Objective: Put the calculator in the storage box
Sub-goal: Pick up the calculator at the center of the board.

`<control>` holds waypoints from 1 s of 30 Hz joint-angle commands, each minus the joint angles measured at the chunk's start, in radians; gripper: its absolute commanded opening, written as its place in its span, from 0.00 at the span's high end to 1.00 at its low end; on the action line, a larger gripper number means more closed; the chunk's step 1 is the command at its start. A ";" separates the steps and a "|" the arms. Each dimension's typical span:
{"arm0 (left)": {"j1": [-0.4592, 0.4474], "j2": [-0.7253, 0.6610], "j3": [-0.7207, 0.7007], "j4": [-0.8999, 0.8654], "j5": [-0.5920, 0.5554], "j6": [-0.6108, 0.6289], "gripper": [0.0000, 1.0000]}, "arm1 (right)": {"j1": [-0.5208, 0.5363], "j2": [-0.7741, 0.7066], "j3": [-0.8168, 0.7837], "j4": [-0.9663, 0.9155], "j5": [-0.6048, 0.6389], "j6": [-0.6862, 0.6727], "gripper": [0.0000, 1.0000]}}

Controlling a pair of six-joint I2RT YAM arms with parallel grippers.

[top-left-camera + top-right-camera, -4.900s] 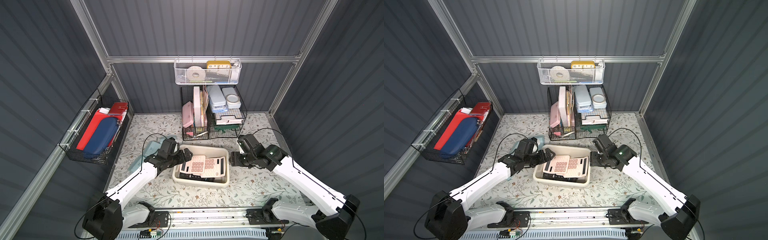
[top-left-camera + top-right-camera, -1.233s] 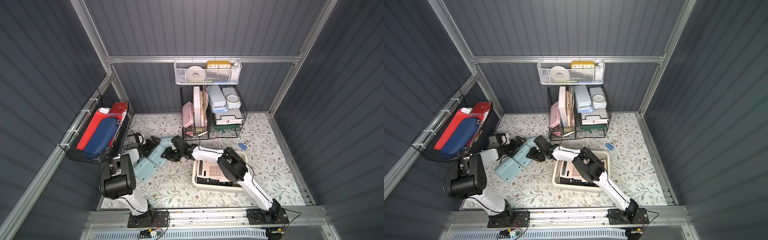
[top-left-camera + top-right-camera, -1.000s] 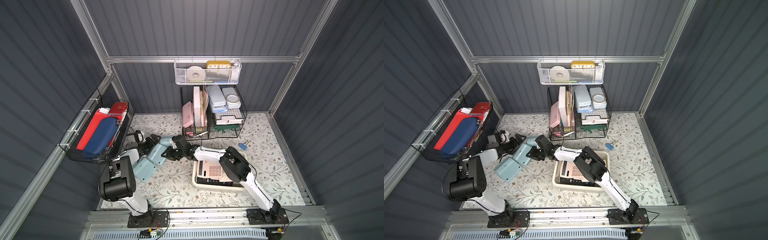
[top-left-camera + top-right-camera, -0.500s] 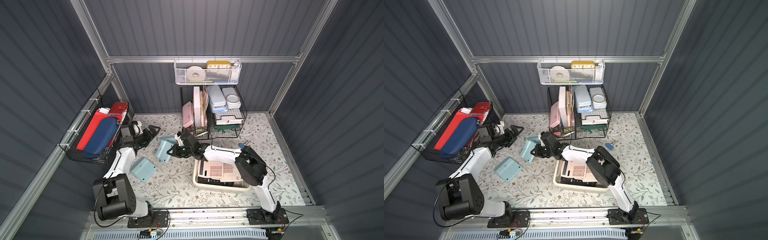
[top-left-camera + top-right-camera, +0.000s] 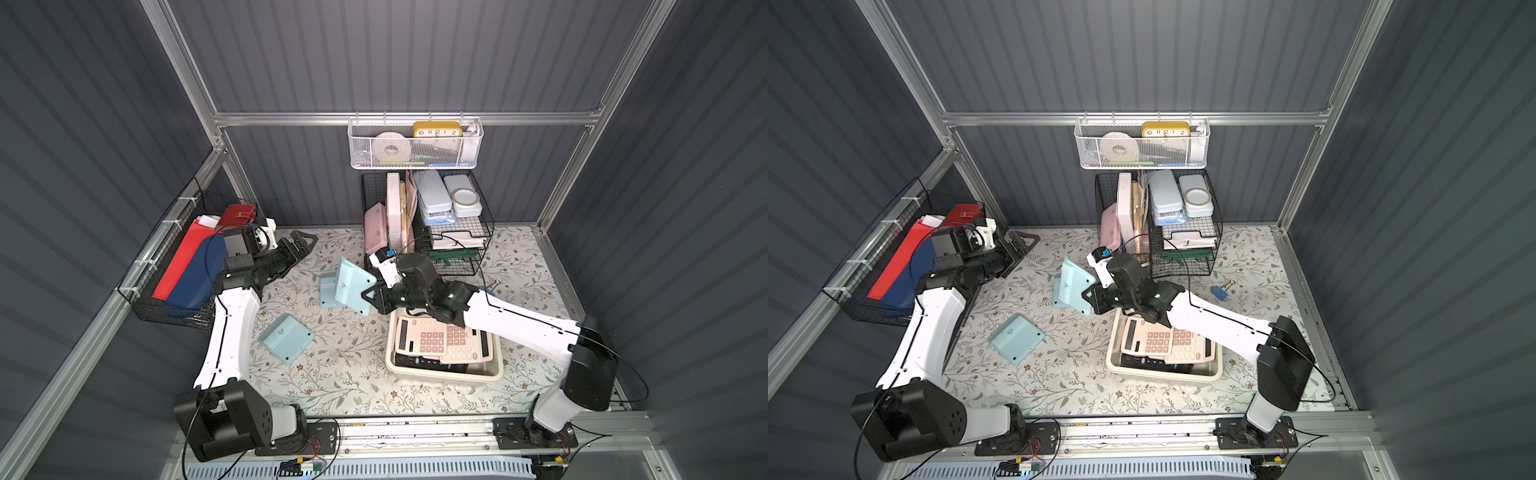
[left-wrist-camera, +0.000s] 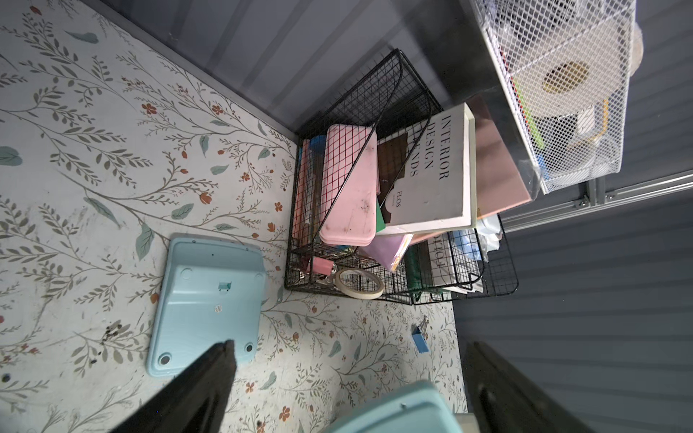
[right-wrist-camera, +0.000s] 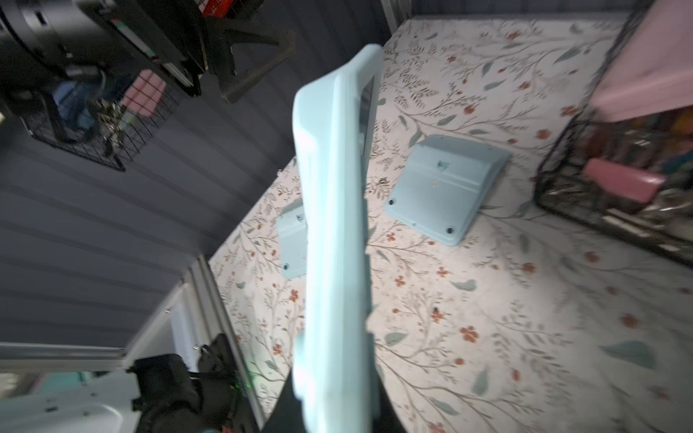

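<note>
Right claw (image 5: 369, 293) grips the blue calculator (image 5: 352, 286) on edge; it should be levelled above the storage box (image 5: 440, 377). Left claw (image 5: 300, 247) gapes wide.

Pincer (image 7: 333, 408) clamps a pale-blue calculator (image 7: 333, 225) edge-on; a second calculator (image 7: 446, 187) lies face-down.

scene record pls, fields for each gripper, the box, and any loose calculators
left gripper: open, empty
right gripper: shut on a light blue plastic calculator, held off the table, tilted on edge
storage box: cream-beige rectangular plastic tub, pink calculators inside
loose: two more light blue calculators, face down on the floral table
</note>
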 commanded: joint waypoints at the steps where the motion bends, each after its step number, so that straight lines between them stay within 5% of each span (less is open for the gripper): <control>1: -0.031 -0.028 0.050 -0.082 0.003 0.049 0.01 | 0.022 -0.090 -0.059 -0.065 0.176 -0.220 1.00; 11: -0.154 0.002 0.132 -0.152 -0.042 0.069 0.01 | 0.104 -0.347 -0.325 0.113 0.569 -0.699 1.00; 16: -0.198 0.027 0.188 -0.181 -0.041 0.088 0.01 | 0.108 -0.418 -0.443 0.221 0.601 -0.969 1.00; 21: -0.252 0.063 0.206 -0.190 -0.025 0.095 0.02 | 0.109 -0.453 -0.630 0.521 0.615 -1.314 1.00; 30: -0.382 0.158 0.210 -0.157 0.079 0.081 0.10 | 0.108 -0.351 -0.643 0.685 0.778 -1.630 1.00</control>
